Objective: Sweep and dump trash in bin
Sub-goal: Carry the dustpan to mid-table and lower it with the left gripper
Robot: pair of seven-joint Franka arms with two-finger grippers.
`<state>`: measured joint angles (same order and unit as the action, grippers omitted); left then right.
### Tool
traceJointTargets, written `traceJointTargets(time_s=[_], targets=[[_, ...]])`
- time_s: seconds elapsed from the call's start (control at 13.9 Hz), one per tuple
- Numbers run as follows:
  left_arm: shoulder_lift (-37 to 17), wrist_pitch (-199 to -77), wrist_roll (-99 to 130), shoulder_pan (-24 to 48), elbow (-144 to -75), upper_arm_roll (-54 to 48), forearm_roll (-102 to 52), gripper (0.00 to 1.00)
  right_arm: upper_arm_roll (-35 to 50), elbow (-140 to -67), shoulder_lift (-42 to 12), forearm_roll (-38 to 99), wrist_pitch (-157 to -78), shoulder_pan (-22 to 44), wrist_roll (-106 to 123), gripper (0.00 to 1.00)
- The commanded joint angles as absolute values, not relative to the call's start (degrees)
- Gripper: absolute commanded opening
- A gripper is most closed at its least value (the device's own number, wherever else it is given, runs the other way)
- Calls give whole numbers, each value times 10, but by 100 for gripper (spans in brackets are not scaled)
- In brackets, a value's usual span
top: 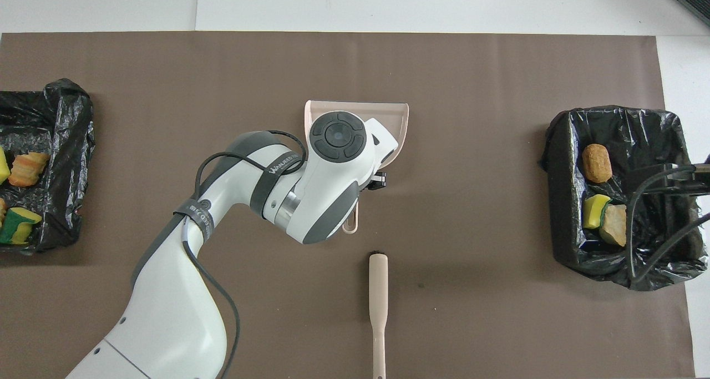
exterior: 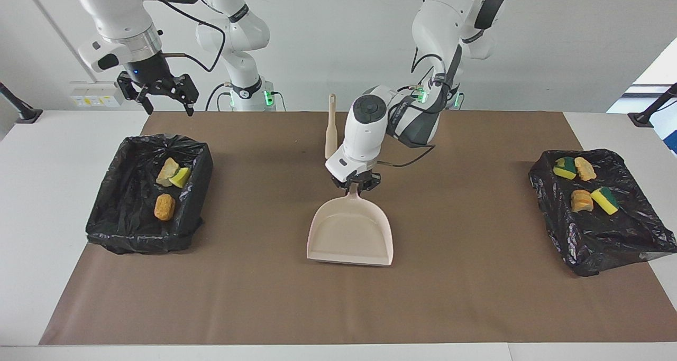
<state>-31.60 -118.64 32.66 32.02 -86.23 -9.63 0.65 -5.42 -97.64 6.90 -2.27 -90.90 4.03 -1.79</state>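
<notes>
My left gripper point(exterior: 353, 184) is shut on the handle of the beige dustpan point(exterior: 351, 235), which sits low at the middle of the brown mat, empty, its mouth pointing away from the robots. In the overhead view the wrist covers most of the dustpan point(top: 397, 119). The trash lies in two black-lined bins. One bin point(exterior: 113, 213) at the right arm's end holds a tan chunk point(exterior: 168, 170), a yellow bit point(exterior: 181, 177) and an orange-brown lump point(exterior: 164, 206). The other bin point(exterior: 608, 244) at the left arm's end holds several scraps point(exterior: 581, 200). My right gripper point(exterior: 165, 106) hangs open and empty, high by its bin.
The beige-handled brush point(top: 378, 296) lies on the mat nearer to the robots than the dustpan, bristles toward it. In the facing view the left arm partly covers the brush point(exterior: 331, 131). White table borders the brown mat point(exterior: 264, 297).
</notes>
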Motion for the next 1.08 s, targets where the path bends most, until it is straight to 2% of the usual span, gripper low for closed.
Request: traceJointTargets(time_s=[0.0,0.22,0.29,0.36,0.43,0.5,0.58,0.79,1.01], targets=[[-335,-1186,334,344,-831,-85,2,0,-55,-974,73,-18,-894,42,-7,100],[-334,-1194,334,346,-832,-86,-4,0,-62,-974,73,-18,-893,47,-10,100],[-334,-1195,334,346,-832,-86,-4,24,-62,-974,73,-18,-893,47,-10,100],[-334,-1196,334,346,-832,-86,-4,53,-64,-974,73,-18,-893,53,-11,100],[-334,-1208,334,345,-832,-85,-2,78,-79,-974,74,-18,-893,66,-11,100],[-334,-1223,334,341,-833,-85,1,92,-86,-974,74,-18,-893,70,-11,100],[-333,-1226,333,338,-833,-85,1,100,-87,-974,74,-18,-893,70,-11,100],[-308,-1216,327,324,-848,-80,2,100,-86,-975,74,-18,-893,68,-10,100],[-241,-1204,327,298,-911,-79,2,100,-86,-976,74,-18,-891,69,-10,100]])
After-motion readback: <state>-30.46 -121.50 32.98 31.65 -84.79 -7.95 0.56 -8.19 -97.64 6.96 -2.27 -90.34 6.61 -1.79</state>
